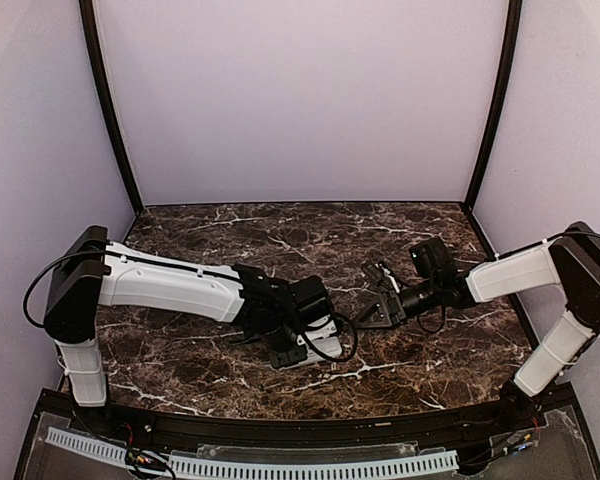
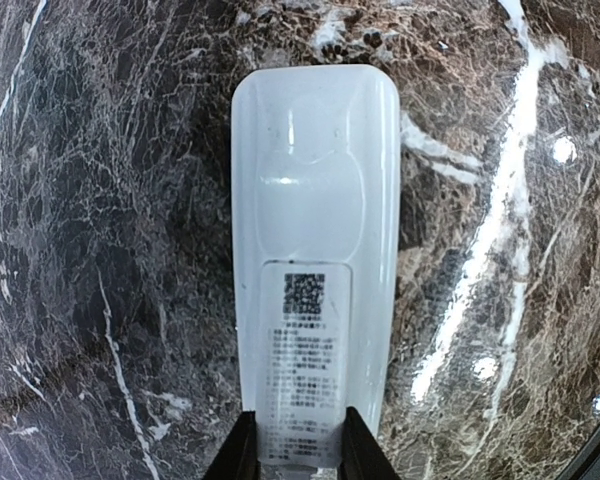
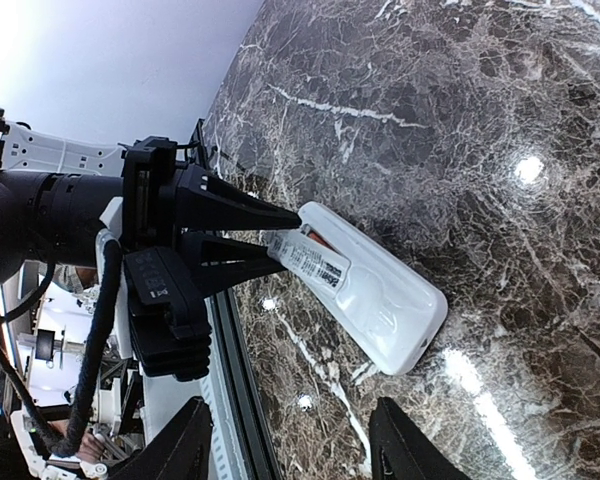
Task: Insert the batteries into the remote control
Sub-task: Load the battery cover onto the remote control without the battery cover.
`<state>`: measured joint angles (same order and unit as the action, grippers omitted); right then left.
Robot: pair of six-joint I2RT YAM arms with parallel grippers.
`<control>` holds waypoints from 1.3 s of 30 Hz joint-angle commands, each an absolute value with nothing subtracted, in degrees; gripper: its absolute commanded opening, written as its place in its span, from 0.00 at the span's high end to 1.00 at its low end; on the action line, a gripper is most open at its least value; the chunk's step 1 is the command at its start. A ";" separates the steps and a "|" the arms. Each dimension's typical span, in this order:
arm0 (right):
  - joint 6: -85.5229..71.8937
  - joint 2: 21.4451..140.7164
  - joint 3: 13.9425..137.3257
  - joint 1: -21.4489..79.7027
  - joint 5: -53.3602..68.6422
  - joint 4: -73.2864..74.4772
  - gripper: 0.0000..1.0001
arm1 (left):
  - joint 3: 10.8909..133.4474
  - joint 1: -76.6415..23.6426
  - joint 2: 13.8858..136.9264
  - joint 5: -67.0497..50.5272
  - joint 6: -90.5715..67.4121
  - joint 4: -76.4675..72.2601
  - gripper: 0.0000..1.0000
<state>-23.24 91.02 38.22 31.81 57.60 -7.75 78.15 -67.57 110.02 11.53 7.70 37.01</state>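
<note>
Where the left gripper (image 2: 298, 432) meets the remote control (image 2: 315, 200), its jaws are clenched on the narrow battery cover at the handset's near short end, with a black finger (image 2: 238, 458) on either side of the printed label (image 2: 303, 350). Item: remote control, white, flat, resting back-up on the table (image 2: 100, 220). The back is plain and moulded, with a shallow rounded recess at mid-length, and the label with its square code lies toward the end by the left gripper. Long axis: in line with the left gripper, running straight away from the jaws. The rounded free end points away from the left wrist; in the right wrist view it points to the lower right, toward that camera. Detail: a small orange sliver (image 3: 318, 238) shows at the end by the left gripper, between the upper finger and the label, too small to identify. Right gripper (image 3: 293, 410): jaws released and parted, nothing between them, above the table near the remote's free end and apart from it. Position from above: the handset is largely hidden under the left gripper, with only a white edge showing. It lies near the middle of the table, toward the near side, and the right gripper is just to its right. Table: dark brown marble pattern, white veins, glossy. Surround: pale walls (image 1: 300, 100), black corner posts (image 1: 113, 110).
</note>
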 commanded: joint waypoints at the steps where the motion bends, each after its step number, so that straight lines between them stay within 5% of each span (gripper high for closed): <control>1: -23.19 91.74 38.24 31.45 58.52 -9.40 0.47 | 79.71 -66.93 111.13 11.28 7.78 38.50 0.85; 27: -22.90 91.87 38.80 31.45 58.71 -8.96 0.47 | 80.83 -66.89 110.17 10.71 9.63 40.64 0.63; 39: -22.41 88.51 39.20 31.52 56.87 -8.22 0.49 | 74.58 -62.69 96.50 5.29 6.55 34.14 0.46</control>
<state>-23.00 91.02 38.24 31.81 57.65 -7.64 78.37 -65.39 104.09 8.38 8.73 37.01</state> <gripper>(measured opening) 0.519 0.528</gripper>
